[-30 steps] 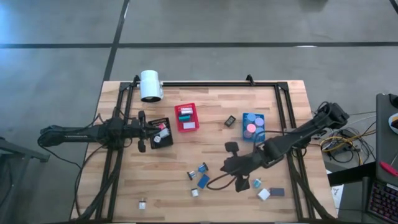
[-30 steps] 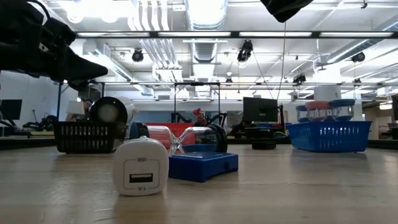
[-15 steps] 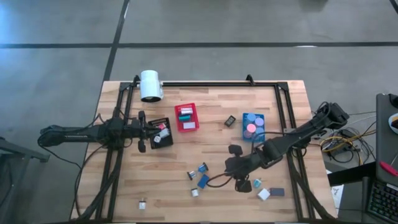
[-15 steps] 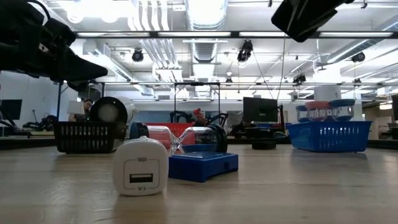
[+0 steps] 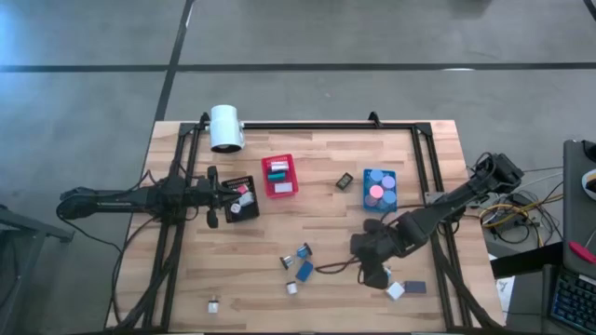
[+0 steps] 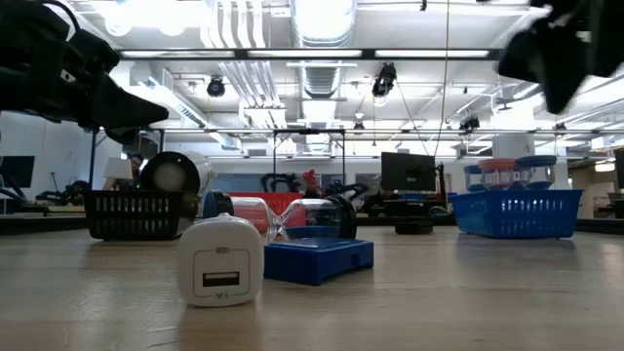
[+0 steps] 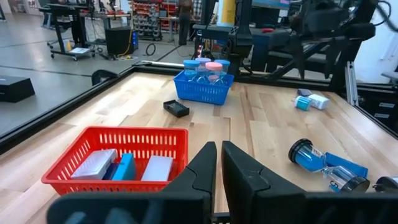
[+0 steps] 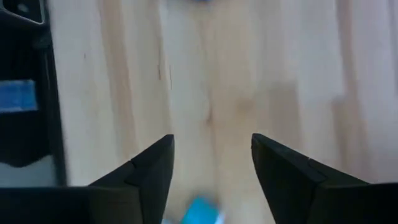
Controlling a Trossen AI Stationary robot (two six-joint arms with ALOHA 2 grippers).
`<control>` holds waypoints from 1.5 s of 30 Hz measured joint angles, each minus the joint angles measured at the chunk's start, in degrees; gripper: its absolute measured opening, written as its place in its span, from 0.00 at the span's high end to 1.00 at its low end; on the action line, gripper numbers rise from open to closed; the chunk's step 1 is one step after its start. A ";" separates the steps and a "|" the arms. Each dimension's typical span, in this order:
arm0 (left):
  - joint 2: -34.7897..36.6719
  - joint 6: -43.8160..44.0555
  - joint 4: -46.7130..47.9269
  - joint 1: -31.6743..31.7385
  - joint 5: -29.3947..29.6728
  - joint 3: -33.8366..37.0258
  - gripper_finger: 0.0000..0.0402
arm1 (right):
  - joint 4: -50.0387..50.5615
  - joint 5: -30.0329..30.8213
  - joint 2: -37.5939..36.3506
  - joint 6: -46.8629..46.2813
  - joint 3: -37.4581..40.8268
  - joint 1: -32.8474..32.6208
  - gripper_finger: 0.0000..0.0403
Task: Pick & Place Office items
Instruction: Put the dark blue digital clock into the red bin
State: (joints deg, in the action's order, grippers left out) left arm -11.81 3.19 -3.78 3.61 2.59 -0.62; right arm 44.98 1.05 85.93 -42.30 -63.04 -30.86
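- Wooden table (image 5: pixel 307 223) carries the scattered office items – most lie loose toward its near edge, others already sit in bins.
- Right gripper (image 5: pixel 372 262) hangs low over the boards at the right of the table, its fingers (image 8: pixel 146 180) spread apart and holding nothing; a small teal piece (image 8: pixel 200 210) shows on the wood just between them in the right wrist view.
- Beside that gripper, in the high view, lie a white block (image 5: pixel 396 290) and a dark flat piece (image 5: pixel 415 287), close together near the right rail.
- Near the middle of the table sits a small cluster – a blue flat block (image 5: pixel 304 271) with a sand-timer-like piece (image 5: pixel 303 251) just beside it and a little white bit (image 5: pixel 291 288) close by.
- A white charger-like block (image 5: pixel 213 303) stands alone toward the near left; the low view shows another upright (image 6: pixel 221 261) in front of the blue block (image 6: pixel 318 259).
- Left gripper (image 5: pixel 212 196) rests above the left side of the table, just beside the black bin (image 5: pixel 241 200); its fingers (image 7: pixel 205 165) are pressed together on nothing.
- Red bin (image 5: pixel 279 176) holds white and teal pieces; the left wrist view shows them lying flat inside it (image 7: pixel 118 165).
- Blue bin (image 5: pixel 379 189) holds round pink and blue bits, and a small black piece (image 5: pixel 345 180) lies on the wood between the red and blue bins.
- A white cylinder (image 5: pixel 224 127) lies at the far left corner.
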 joint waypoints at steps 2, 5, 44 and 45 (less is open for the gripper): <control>0.00 0.01 0.25 0.01 0.00 0.00 0.93 | 1.36 -2.17 0.03 -6.72 0.33 -1.29 0.45; 0.00 -0.08 1.08 0.01 0.00 0.00 0.93 | 2.75 -3.79 0.13 -13.80 0.59 -3.43 0.42; -0.02 -3.46 2.61 0.01 -0.01 0.00 0.93 | -14.34 1.80 24.01 40.12 -20.60 4.09 0.36; -0.02 -3.46 2.72 0.01 -0.02 0.00 0.93 | -13.48 1.42 25.38 41.62 -22.17 4.30 0.37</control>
State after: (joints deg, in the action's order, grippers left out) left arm -11.84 -0.27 -1.06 3.62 2.57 -0.62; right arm 31.50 2.47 111.31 -0.68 -85.22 -26.56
